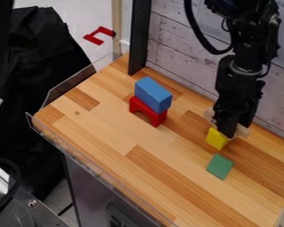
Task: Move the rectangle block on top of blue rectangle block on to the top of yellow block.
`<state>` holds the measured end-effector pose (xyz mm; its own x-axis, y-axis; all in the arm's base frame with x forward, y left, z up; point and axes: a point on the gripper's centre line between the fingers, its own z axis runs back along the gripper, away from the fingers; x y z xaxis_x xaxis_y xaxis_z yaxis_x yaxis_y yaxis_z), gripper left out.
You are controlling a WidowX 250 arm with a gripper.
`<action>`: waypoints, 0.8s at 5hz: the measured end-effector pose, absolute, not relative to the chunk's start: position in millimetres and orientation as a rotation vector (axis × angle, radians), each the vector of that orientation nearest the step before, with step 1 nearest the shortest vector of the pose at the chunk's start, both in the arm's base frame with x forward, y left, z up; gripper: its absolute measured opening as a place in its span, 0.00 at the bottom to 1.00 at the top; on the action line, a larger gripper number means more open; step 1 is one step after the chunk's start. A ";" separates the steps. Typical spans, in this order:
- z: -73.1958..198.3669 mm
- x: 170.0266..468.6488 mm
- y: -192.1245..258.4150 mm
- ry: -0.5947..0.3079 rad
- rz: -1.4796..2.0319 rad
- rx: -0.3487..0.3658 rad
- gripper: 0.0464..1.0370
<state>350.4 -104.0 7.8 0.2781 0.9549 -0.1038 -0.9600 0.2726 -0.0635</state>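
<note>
Looks like a robotics lab or workshop: beneath the gripper [232,127], a wooden worktop [112,126] with a see-through guard [78,83] along edges well apart from it; behind it, whitewashed boarding [177,46]; far off toward the view's lower left from it, metal equipment [37,209] beside a black cable [15,170].

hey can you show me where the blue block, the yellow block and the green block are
Blue block [152,95]: camera view, around the middle of its visible surface.
Yellow block [215,139]: camera view, on its side, below the end effector [228,133].
Green block [219,166]: camera view, middle of its upward face.
</note>
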 end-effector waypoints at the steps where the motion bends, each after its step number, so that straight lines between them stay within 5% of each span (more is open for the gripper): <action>1: 7.4 352.4 -104.4 0.043 1.306 -0.135 0.47; 4: 5.0 348.1 -99.8 0.036 1.360 -0.158 0.51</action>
<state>348.1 -99.8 5.0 0.2109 0.9704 -0.1174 -0.9753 0.2008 -0.0922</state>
